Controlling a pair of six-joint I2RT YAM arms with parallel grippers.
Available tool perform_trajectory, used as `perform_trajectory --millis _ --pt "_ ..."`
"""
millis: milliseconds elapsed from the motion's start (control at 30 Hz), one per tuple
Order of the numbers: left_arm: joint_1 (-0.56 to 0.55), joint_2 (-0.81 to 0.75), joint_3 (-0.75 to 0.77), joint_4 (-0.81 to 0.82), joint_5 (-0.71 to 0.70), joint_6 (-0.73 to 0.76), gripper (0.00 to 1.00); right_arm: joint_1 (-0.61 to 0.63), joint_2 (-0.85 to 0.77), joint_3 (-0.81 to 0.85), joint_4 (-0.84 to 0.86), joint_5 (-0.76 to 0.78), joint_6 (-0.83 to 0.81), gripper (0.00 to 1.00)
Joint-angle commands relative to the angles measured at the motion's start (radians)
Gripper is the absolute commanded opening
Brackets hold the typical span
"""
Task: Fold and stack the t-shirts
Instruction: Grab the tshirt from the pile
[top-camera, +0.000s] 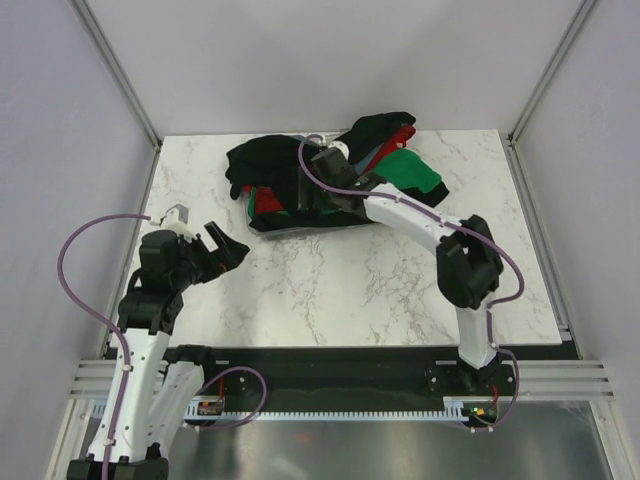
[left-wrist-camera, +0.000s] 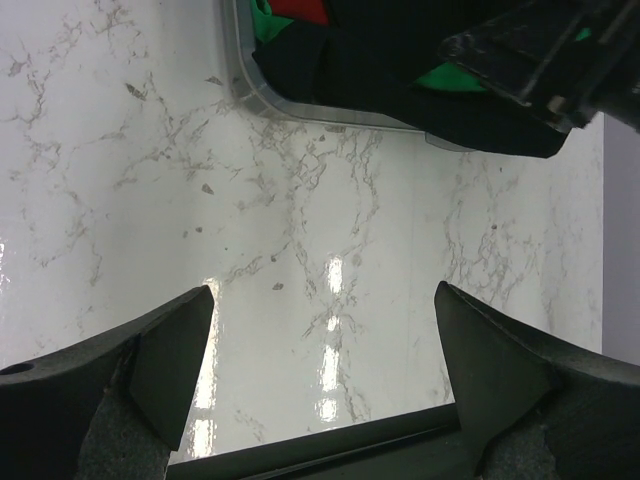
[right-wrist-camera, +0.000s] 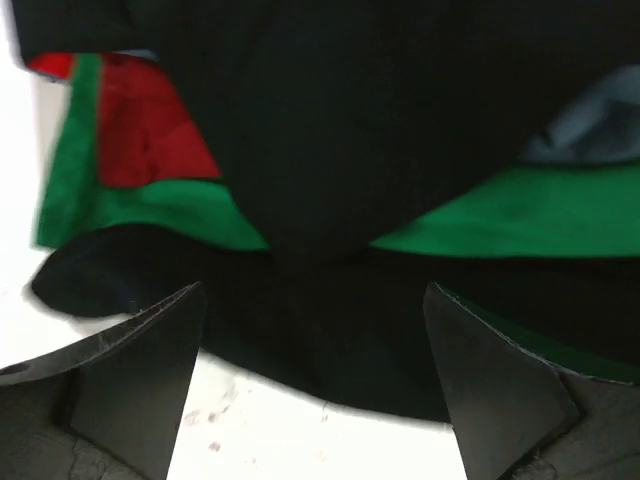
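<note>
Black cloth lies just beyond the right jaws, which are spread wide and grip nothing, poised at the heaped t-shirts (top-camera: 270, 165) in a clear bin (left-wrist-camera: 240, 80) at the far middle of the tabletop (top-camera: 350, 290). Left jaws, equally released, hover over the marble, well apart from the heap.

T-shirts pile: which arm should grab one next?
Right. The right gripper hovers open at the t-shirts; the left gripper, also open, is over the table, away from them.
</note>
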Motion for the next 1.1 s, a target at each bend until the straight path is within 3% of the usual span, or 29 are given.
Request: perform_trajectory --millis 0,200,433,933,1033,1067 --pt "-0.001 -0.014 0.033 0.006 0.027 0.039 1.0 0.015 0.09 0.109 -0.01 0.067 -0.031 0.97" --pt "0.001 -0.019 0.031 0.01 0.027 0.04 1.0 0.032 0.142 0.13 -0.007 0.073 -0.037 0.91" --pt "0.001 -0.022 0.029 0.012 0.029 0.037 1.0 0.095 0.066 0.101 0.013 0.144 -0.075 0.91" --pt "0.001 -0.027 0.025 0.013 0.026 0.036 1.0 0.176 0.069 0.075 0.056 0.076 -0.138 0.93" --pt "0.001 -0.028 0.025 0.013 0.027 0.034 1.0 0.176 0.087 0.078 0.055 0.073 -0.15 0.82" --pt "0.001 -0.028 0.023 0.013 0.024 0.036 1.0 0.176 0.098 0.081 0.055 0.072 -0.154 0.74"
